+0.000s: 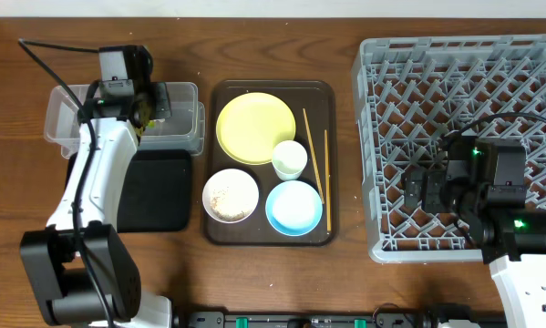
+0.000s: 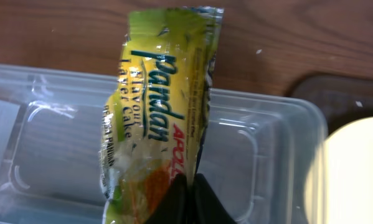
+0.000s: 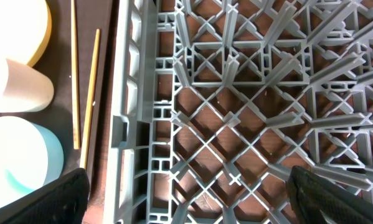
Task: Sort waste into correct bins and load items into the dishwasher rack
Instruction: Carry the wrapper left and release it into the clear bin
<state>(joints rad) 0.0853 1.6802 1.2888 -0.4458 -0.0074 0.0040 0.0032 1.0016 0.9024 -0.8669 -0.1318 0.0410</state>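
My left gripper (image 2: 192, 199) is shut on the green, orange and yellow snack wrapper (image 2: 158, 106) and holds it over the clear tub (image 1: 177, 123); the overhead view shows this gripper (image 1: 148, 107) at the tub's middle. The black tray (image 1: 154, 191) lies just in front of the tub. The yellow plate (image 1: 254, 126), white cup (image 1: 289, 159), light blue bowl (image 1: 295, 207) and white bowl (image 1: 231, 195) with rice scraps (image 1: 227, 197) sit on the brown tray. Two chopsticks (image 1: 314, 159) lie at its right. My right gripper (image 3: 186, 193) is open, empty, over the grey rack (image 1: 391, 109).
The dark brown serving tray (image 1: 220, 228) sits mid-table between the bins and the rack. The rack's left wall (image 3: 133, 124) runs close beside the chopsticks (image 3: 80, 87) in the right wrist view. Bare wooden table (image 1: 282, 46) lies behind.
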